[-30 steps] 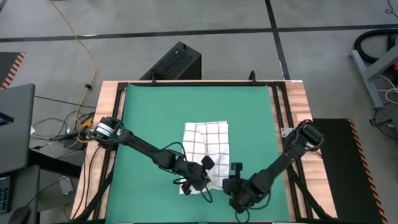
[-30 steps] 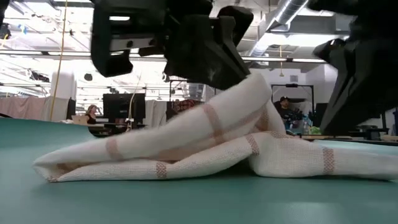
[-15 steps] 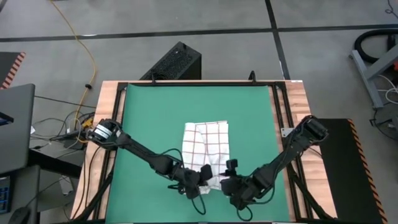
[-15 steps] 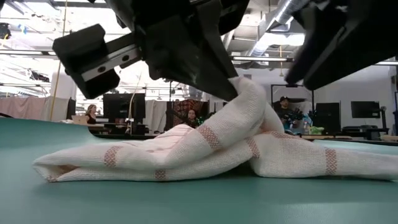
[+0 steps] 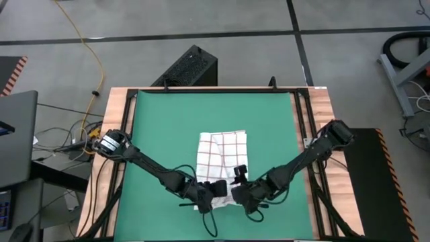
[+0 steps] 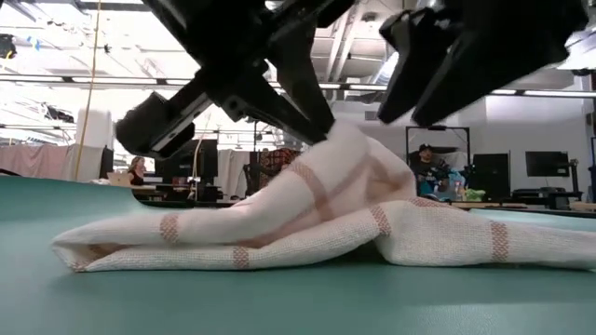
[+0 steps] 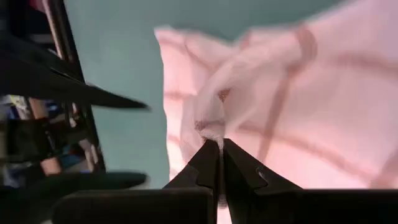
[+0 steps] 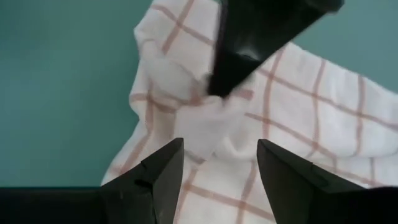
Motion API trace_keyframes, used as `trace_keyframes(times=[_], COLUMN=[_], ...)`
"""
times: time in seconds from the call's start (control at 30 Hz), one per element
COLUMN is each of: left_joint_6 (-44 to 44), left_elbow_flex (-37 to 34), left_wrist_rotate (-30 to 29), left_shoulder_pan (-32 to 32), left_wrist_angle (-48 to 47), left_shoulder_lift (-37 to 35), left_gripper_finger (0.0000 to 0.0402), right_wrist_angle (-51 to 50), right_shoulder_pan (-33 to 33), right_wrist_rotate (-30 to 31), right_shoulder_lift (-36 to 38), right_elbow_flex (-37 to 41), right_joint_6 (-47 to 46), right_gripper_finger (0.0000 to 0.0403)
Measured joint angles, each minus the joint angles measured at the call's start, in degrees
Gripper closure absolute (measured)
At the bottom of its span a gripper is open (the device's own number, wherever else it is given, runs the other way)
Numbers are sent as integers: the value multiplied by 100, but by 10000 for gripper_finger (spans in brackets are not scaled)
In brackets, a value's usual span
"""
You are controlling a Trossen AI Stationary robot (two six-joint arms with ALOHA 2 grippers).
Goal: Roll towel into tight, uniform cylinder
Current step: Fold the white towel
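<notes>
The towel, soft and limp, was pinched at its near edge by the left gripper; the right gripper was spread just beside, holding nothing.

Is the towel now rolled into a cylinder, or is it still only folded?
Only folded. The towel lies flat in loose layers; the left hand pinches up one fold.

free: green mat around towel | blocked: both tools crowd near edge
</notes>
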State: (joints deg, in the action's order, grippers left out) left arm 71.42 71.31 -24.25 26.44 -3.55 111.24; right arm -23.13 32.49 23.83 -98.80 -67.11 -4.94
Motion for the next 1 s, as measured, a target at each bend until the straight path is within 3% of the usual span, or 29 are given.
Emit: trace_keyframes(times=[0.3, 0.47, 0.7, 1.0], left_joint_6=[1682, 2420, 2765, 2862], left_elbow_flex=[0, 0, 0, 0], left_wrist_rotate=[-468, -1069, -1826, -1874], left_shoulder_pan=[56, 56, 170, 319], left_wrist_angle=[-50, 55, 68, 61], left_shoulder_lift=[-9, -9, -9, -9], left_gripper_finger=[402, 401, 401, 401], right_wrist_angle=[55, 241, 274, 312], right_shoulder_pan=[-9, -142, -474, -860], right_wrist_rotate=[-151, -373, -374, -651], right_shoulder_lift=[491, 487, 478, 478], right_elbow_flex=[-9, -9, -11, -9], right_joint_6=[272, 370, 349, 310], right_gripper_finger=[177, 177, 177, 177])
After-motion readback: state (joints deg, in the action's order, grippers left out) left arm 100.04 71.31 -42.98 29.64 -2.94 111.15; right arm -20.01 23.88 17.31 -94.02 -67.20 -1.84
